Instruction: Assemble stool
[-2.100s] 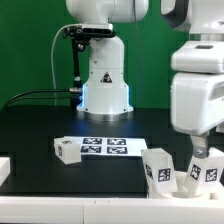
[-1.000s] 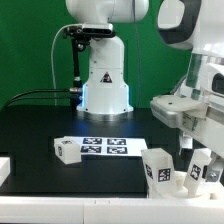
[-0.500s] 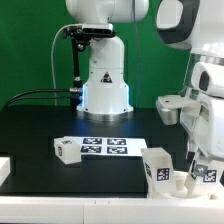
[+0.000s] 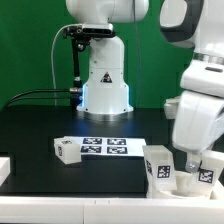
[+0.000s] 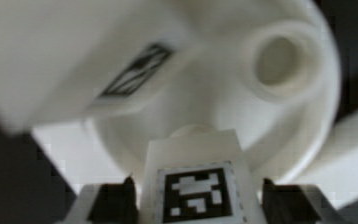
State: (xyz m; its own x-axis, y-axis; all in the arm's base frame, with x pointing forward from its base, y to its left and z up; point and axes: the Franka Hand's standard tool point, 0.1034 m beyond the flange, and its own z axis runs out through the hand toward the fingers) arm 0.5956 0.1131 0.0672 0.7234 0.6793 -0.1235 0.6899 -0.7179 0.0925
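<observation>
**Exterior view**
- Black table top (image 4: 40,125): green backdrop behind it, big white robot base (image 4: 105,75) at the far middle.
- Thin flat white marker board (image 4: 108,146): lies flat on the table in front of the base.
- Loose leg (image 4: 67,150): a short chunky white plastic block with a black-and-white square tag. It lies at the marker board's end on the exterior view's left, touching or overlapping the edge (you cannot tell which from here).
- Standing leg (image 4: 157,165): same make, upright, tag facing the camera, toward the exterior view's right and well apart from the loose leg.
- Seat (image 4: 182,183): a round low white plastic disc just beside the standing leg, partly hidden by that leg and the tagged piece at the gripper.
- Gripper (image 4: 196,165): low over the seat, pointing down. A further tagged white piece (image 4: 208,172) shows right next to it. You cannot read the jaws from this side.

**Wrist view**
- Gripper (image 5: 197,205): its two dark fingers (image 5: 105,200) press against both sides of the gripped leg (image 5: 197,180), a white tagged block that fills the gap between them. The hand is closed on it.
- Seat (image 5: 247,110): beyond the gripped leg, with one round socket hole (image 5: 282,60) showing in its face.
- Standing leg (image 5: 87,70): against the seat's rim, its tag seen at a slant (blurred).
</observation>
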